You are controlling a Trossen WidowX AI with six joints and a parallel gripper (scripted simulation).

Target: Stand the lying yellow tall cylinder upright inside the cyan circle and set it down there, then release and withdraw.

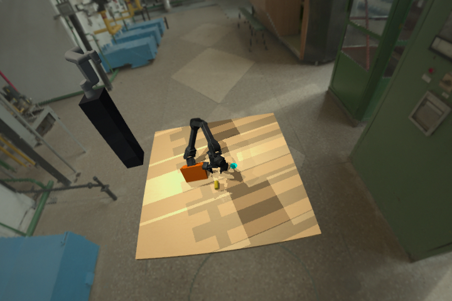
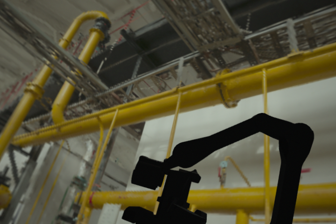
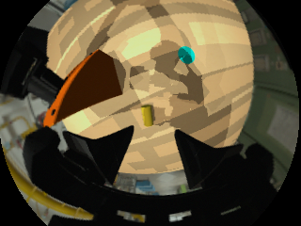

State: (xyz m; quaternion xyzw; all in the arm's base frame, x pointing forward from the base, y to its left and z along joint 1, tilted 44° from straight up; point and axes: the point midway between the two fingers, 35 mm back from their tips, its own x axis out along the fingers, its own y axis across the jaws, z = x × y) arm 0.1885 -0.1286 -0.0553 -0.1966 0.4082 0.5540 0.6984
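Note:
The yellow cylinder [image 1: 216,184] [image 3: 148,116] lies on its side on the wooden table top. The cyan circle [image 1: 233,165] [image 3: 186,55] is a small flat disc on the table, behind and to the right of the cylinder in the top view; nothing stands on it. My gripper [image 1: 216,172] [image 3: 154,130] is open and empty, held above the table. In the wrist view the cylinder shows beyond the fingertips, in line with the space between them, not between the fingers. In the exterior view the fingertips are below the frame, and neither cylinder nor circle shows.
An orange block [image 1: 194,174] [image 3: 58,107] stands by the arm's base, left of the cylinder in the top view. The wooden table top [image 1: 184,241] carries patchy shadows. A tall black pedestal [image 1: 112,131] stands beyond the table's left edge.

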